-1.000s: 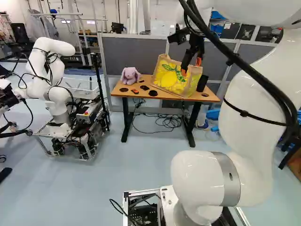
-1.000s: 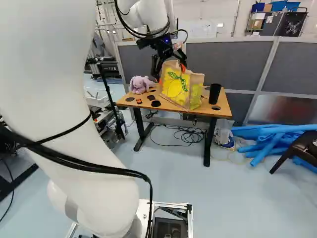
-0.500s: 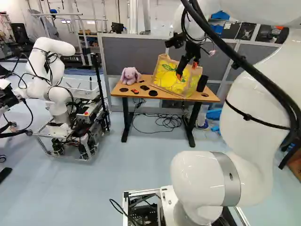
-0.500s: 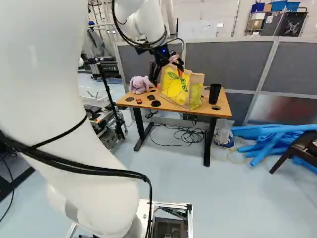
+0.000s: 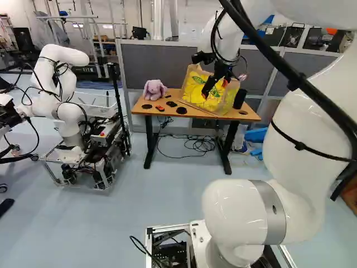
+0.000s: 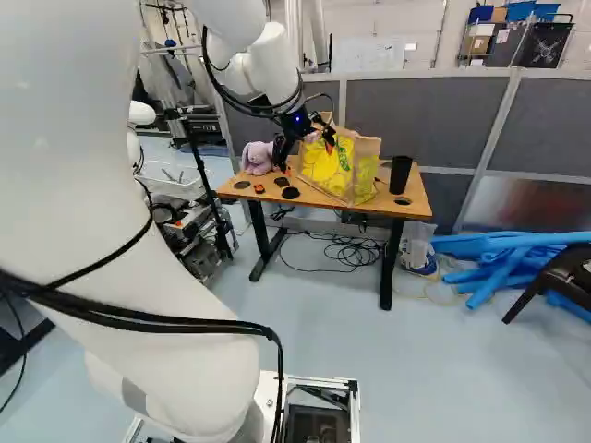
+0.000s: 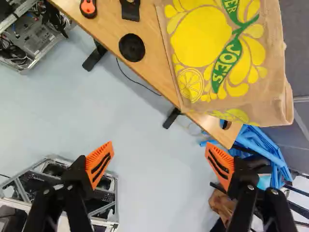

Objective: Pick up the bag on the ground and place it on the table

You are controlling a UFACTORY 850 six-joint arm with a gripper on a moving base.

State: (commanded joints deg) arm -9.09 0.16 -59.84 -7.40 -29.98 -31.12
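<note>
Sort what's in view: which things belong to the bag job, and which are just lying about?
Part of the job:
yellow-printed bag, upright on the table
table, the bag's destination
gripper, open, clear of the bag

Just lying about:
purple plush rabbit, on the table
black cup, on the table
blue tubes, on the floor

A purple plush rabbit (image 5: 154, 90) sits, a black cup (image 6: 400, 175) stands — blue tubes (image 6: 489, 244) lie heaped.
</note>
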